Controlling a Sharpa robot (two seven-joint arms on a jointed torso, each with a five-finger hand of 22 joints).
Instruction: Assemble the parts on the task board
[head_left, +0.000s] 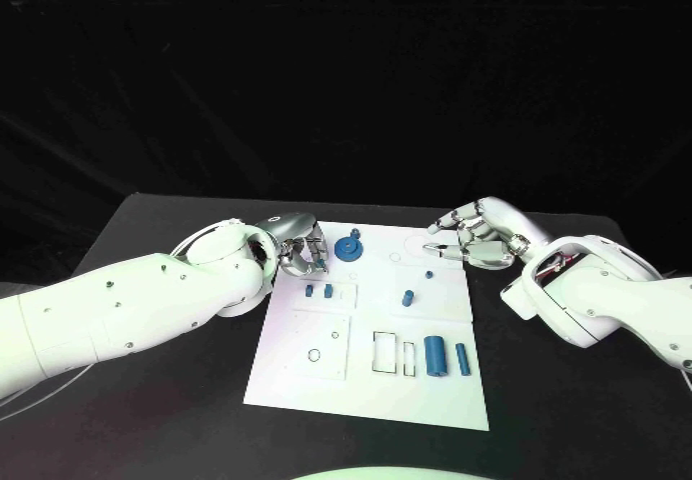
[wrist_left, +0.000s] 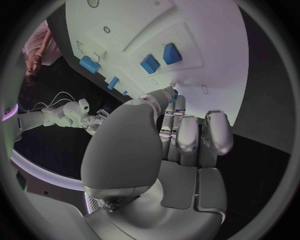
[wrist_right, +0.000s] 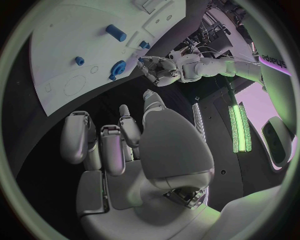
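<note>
Head view: white board (head_left: 368, 385) lies centre frame on black worktop (head_left: 159, 225), long side running up-down. Left hand (head_left: 299, 250) sits at board's upper-left edge, fingers curled in close; can't tell if it pinches anything. In left wrist view the fingertips (wrist_left: 170, 96) are down near the board w/ a small blue bit just at them, contact unclear. Right hand (head_left: 473, 240) hovers at board's upper-right corner, fingers bent inward, tips near the board edge; right wrist view shows fingers (wrist_right: 103, 145) curled, nothing in them.

Parts on board: blue gear (head_left: 349, 248) stands near top centre, just right of left hand. Two small blocks (head_left: 319, 291) side by side at left, below left hand. Small peg (head_left: 431, 272) & short cyl (head_left: 410, 296) right of centre, apart from each other. Lower right: large cyl (head_left: 436, 356) w/ a slimmer one (head_left: 462, 355) beside it, next to rectangular cut-outs (head_left: 385, 352).
</note>
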